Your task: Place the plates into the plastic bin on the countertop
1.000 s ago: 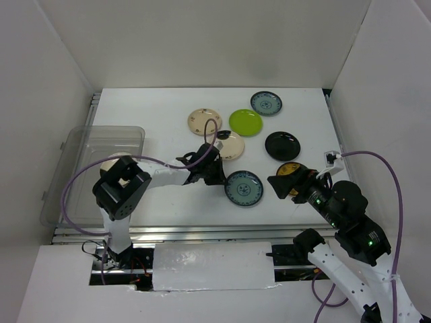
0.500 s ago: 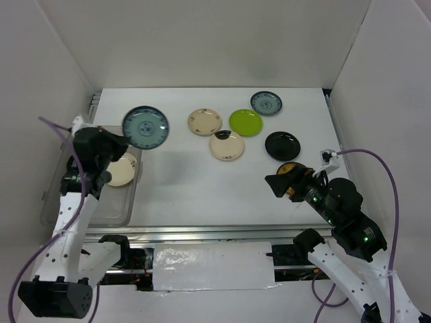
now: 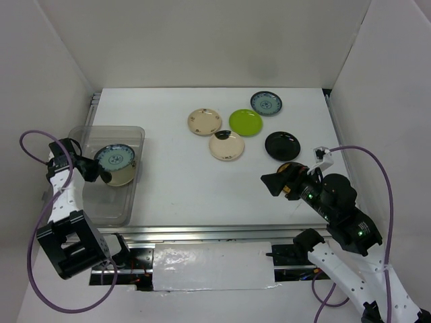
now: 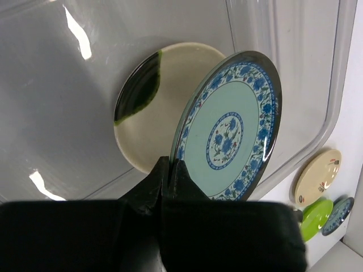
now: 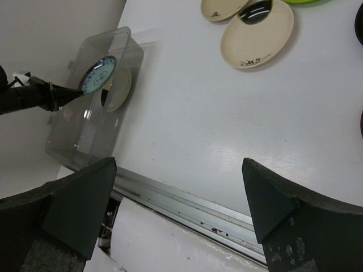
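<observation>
My left pincer [image 4: 170, 170] is clamped on the rim of the blue-patterned plate [image 4: 229, 136]; the plate hangs tilted on edge inside the plastic bin [image 3: 108, 129], over a cream plate [image 4: 170, 85]. Released at this tilt, it could roll against the wall or chip the cream plate; level it first. My right pincer [image 3: 273, 183] stands apart, holding nothing. The white surface [image 3: 175, 195] carries the other plates [image 3: 226, 145]; white walls [image 3: 202, 40] enclose it.
</observation>
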Available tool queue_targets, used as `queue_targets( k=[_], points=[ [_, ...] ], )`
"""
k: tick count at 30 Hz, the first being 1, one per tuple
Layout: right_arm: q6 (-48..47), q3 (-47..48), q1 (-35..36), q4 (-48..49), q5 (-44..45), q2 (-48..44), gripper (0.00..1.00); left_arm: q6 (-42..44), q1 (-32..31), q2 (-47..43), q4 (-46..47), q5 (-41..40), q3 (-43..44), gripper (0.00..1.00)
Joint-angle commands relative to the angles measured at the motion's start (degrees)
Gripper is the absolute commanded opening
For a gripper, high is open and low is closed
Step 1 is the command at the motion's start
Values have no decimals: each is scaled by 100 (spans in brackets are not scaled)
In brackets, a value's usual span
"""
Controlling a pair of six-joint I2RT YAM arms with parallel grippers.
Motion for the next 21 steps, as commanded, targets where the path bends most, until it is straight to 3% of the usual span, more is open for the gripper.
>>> queue_targets(
  k=[1,6,10,12,13,16,18,21],
  points=[
    [-76,-158,-21,378,-98,64,100,-189,-73,123,232,-270,223,0],
    [-68,-202,-30,457,-178,108,100,-225,-108,255,265,-649,-84,0],
    [-85,-167,-30,396,-160,100,100,-111,-135,536,467,-457,-147,2],
    [-103,-167,-30,378,-160,82,100,-23,-178,703,520,-369,-76,19],
    [-111,-167,-30,369,-169,73,100,12,-248,730,520,-325,-41,42],
    [-155,-167,-30,343,-248,73,100,74,-529,538,213,-377,169,75],
    [-190,-167,-30,352,-300,108,100,161,-740,108,-136,-920,398,81],
    [-173,-211,-21,395,-310,135,100,311,-1642,-534,-804,-1693,924,94]
  ],
)
